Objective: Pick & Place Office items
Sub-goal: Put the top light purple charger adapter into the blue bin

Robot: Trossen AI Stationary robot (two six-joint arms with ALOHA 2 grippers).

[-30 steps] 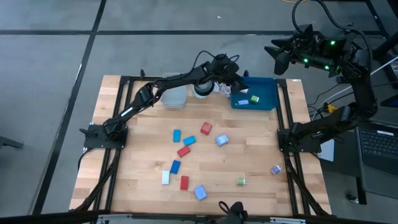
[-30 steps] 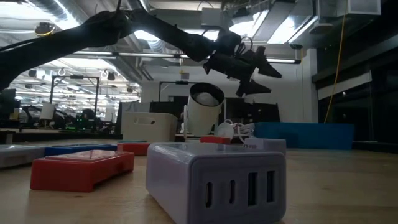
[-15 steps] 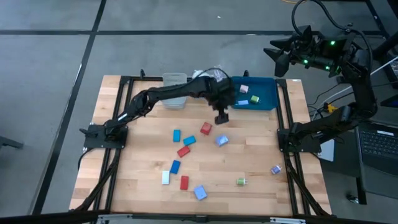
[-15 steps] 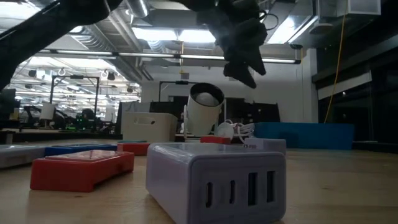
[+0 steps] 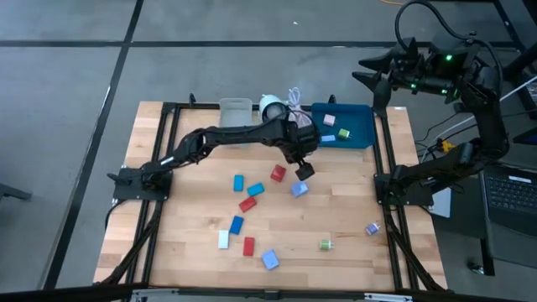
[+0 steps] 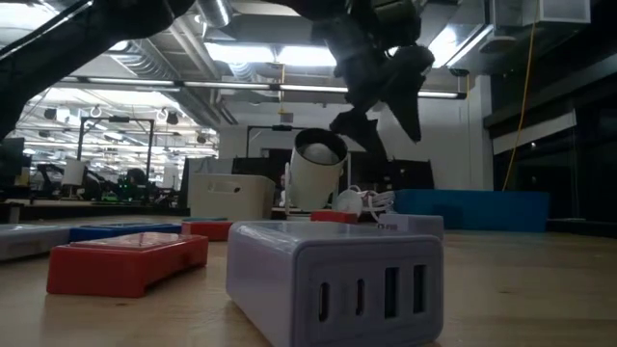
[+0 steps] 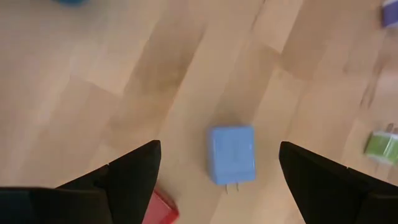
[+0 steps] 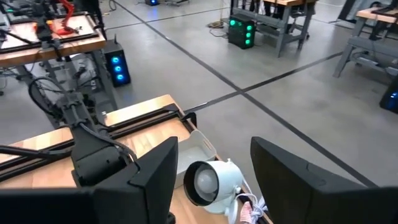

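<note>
The left claw [image 5: 304, 170] is held spread apart and empty above the wooden surface [image 5: 352, 193]; the light-blue rectangular plug block [image 7: 231, 155] lies flat directly beneath, between its fingers.

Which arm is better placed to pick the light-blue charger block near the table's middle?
The left. Its open left gripper hangs just above the light-blue charger block, which shows between its fingers in the wrist view. The right gripper waits raised off the table's far right corner.

The left arm reaches toward two o'clock, its left gripper [image 5: 304, 170] hanging with fingers spread. The right gripper [image 5: 372, 74], spread too, waits raised at one o'clock.
</note>
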